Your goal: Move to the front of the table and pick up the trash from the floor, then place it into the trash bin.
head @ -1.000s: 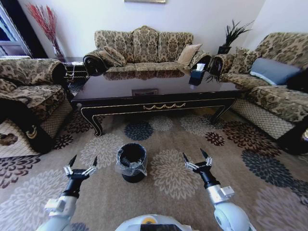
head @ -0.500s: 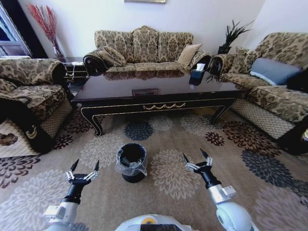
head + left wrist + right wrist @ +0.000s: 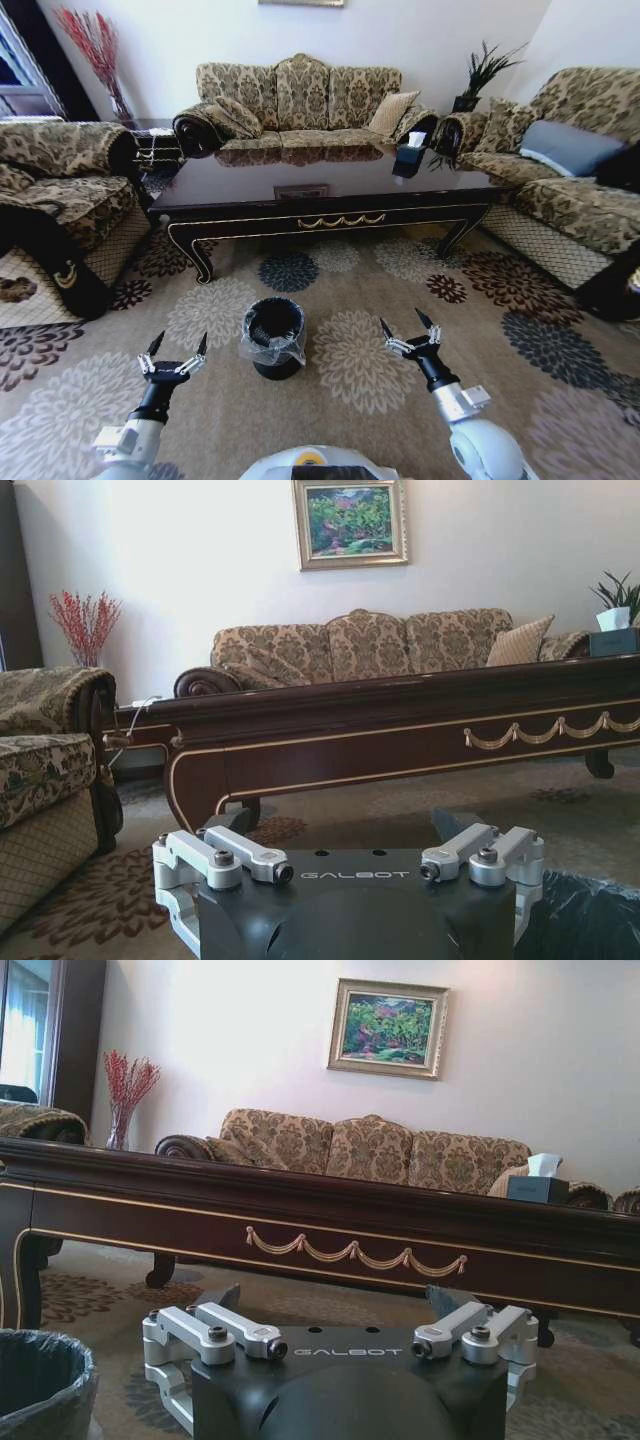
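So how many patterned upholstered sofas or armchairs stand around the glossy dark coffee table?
3: a long sofa behind the dark coffee table, an armchair at its left end, and another sofa at its right end. More seating could lie outside the head view.

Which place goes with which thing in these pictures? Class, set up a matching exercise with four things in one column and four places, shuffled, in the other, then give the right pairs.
Things:
1. trash bin
2. tissue box
3. left gripper
4. red dried branches

Places:
A. on the table, near its far right end
B. in the far left corner by the wall
C. on the floor between the two grippers
D. held open above the carpet, left of the bin

Pairs: 1-C, 2-A, 3-D, 4-B. The right gripper hangs open on the bin's other side.
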{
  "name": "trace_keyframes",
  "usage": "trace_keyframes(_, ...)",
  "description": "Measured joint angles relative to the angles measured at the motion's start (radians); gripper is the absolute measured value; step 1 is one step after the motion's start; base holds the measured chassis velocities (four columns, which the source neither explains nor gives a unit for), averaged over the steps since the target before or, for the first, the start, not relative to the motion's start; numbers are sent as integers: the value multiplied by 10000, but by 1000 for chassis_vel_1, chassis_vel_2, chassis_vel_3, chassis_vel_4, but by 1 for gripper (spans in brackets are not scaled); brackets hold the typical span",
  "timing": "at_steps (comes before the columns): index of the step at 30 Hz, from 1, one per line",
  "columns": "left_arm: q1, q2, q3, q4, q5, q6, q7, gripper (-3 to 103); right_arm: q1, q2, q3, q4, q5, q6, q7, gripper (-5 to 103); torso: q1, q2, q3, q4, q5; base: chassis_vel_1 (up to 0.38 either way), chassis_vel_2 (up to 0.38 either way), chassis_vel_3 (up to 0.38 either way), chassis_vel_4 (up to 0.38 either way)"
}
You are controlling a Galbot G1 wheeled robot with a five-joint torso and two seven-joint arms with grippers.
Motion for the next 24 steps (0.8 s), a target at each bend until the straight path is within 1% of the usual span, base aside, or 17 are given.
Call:
trace_keyframes(8, -7, 6, 6, 0, -7, 8, -12, 100, 1, 0, -3, 6, -4, 0, 1, 100, 0, 0, 0, -1, 0, 0, 0, 0, 0)
trace_keyframes(24, -9, 9, 7, 3, -10, 13, -18, 100, 0, 0, -8, 7, -12, 0, 6, 100, 0, 0, 0, -1, 0, 61, -67, -53, 62)
